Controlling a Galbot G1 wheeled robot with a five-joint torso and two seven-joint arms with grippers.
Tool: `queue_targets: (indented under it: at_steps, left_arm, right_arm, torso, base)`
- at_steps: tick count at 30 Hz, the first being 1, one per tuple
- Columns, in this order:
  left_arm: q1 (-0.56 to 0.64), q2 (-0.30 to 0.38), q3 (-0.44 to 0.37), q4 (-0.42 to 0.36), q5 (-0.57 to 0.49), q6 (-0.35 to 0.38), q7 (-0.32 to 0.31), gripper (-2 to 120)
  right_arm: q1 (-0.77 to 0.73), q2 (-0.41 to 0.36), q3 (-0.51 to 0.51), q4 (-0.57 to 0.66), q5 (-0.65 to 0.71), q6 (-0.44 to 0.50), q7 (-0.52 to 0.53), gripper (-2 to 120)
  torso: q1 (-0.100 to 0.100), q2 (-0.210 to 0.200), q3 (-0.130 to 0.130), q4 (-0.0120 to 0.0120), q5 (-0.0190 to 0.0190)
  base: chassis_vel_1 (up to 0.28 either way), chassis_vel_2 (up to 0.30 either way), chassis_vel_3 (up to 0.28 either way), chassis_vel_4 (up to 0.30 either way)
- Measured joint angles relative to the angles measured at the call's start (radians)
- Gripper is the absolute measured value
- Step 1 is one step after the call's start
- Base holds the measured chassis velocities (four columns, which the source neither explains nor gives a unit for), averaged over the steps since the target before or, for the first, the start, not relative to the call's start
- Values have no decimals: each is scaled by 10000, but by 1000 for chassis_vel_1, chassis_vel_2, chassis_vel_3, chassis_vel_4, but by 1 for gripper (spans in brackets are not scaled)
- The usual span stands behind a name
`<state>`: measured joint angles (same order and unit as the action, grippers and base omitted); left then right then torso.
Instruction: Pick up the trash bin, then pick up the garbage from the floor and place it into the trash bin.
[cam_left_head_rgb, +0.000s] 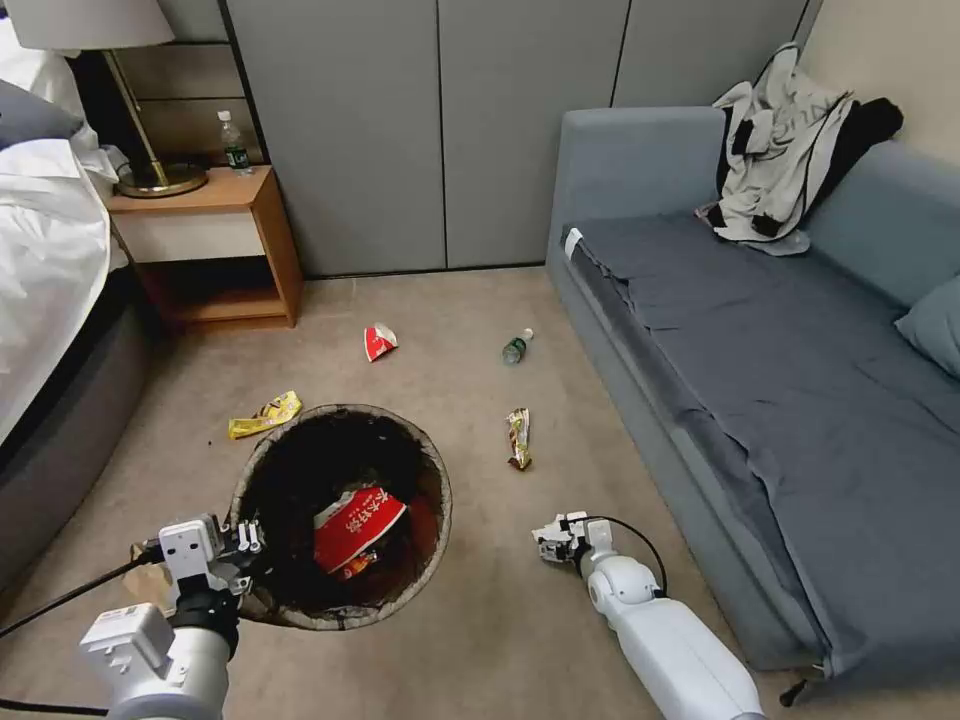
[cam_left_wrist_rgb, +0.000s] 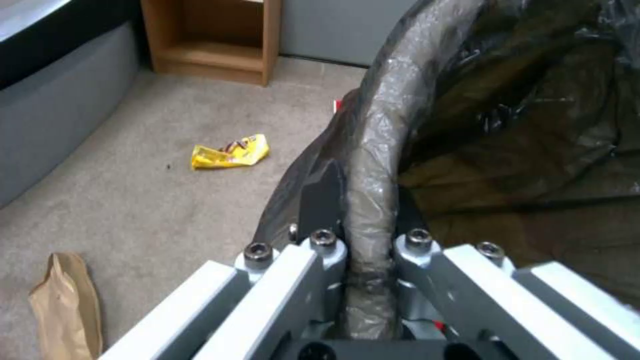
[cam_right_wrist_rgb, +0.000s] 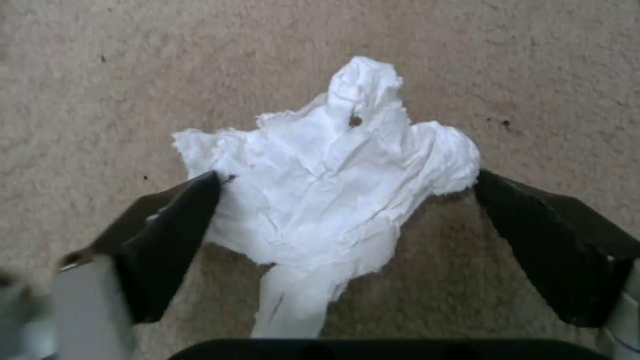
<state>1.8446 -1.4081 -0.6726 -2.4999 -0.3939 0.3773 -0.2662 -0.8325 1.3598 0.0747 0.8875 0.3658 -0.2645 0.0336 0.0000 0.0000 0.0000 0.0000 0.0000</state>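
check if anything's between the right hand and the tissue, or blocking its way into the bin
Nothing visible. The right hand is open, its fingers straddling the white tissue on bare carpet. The trash bin, held by the left hand, has an open mouth with only carpet between.

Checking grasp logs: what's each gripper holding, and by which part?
Left gripper is shut on the trash bin at its bag-covered rim. Right gripper holds nothing: fingers open either side of the tissue.

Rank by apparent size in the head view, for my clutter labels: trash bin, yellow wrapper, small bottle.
1. trash bin, clamped at its rim by the left gripper; nearer the camera.
2. yellow wrapper.
3. small bottle; farther off, so unsure.
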Motion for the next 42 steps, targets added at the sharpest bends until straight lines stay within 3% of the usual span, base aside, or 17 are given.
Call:
queue_targets:
  at_steps: [4,10,24,30,34,37,38,42]
  left_arm:
    - [-3,-2,-4,0,0,0,1,3]
    - [-8,-12,-8,0,0,1,0,3]
    - [-37,-66,1,0,-5,0,8,3]
    - [-30,-58,-11,0,-10,-1,9,3]
    - [-23,-45,-13,0,-15,-1,10,3]
    - [-28,-41,-13,0,-15,-1,4,3]
    - [-28,-41,-13,0,-15,-1,4,3]
    - [-58,-31,14,0,-15,12,-14,3]
  right_arm:
    - [-5,8,50,-8,-60,-11,-158,73]
    - [-15,10,64,2,-70,-13,-194,56]
    - [-70,-27,75,15,-182,44,-155,0]
    - [-107,-111,78,115,-292,189,-47,0]
    - [-318,-558,25,1101,-243,239,63,0]
    - [-577,-1408,-233,2836,258,62,60,0]
    - [-577,-1408,-233,2836,258,62,60,0]
    - [-807,-2575,-449,5406,1279,-538,2,0]
  torso:
    - [0,0,-1,-1,-2]
    - [0,1,-1,-1,-2]
    - [0,0,0,3,2]
    - [0,0,0,3,3]
    - [0,0,1,-5,-1]
    - [0,0,0,-3,-1]
    - [0,0,0,-3,-1]
    - [0,0,0,-1,2]
  base:
    - [0,0,0,0]
    - [0,0,0,0]
    - [0,0,0,0]
    - [0,0,0,0]
    - [0,0,0,0]
    - [0,0,0,0]
    - [0,0,0,0]
    - [0,0,0,0]
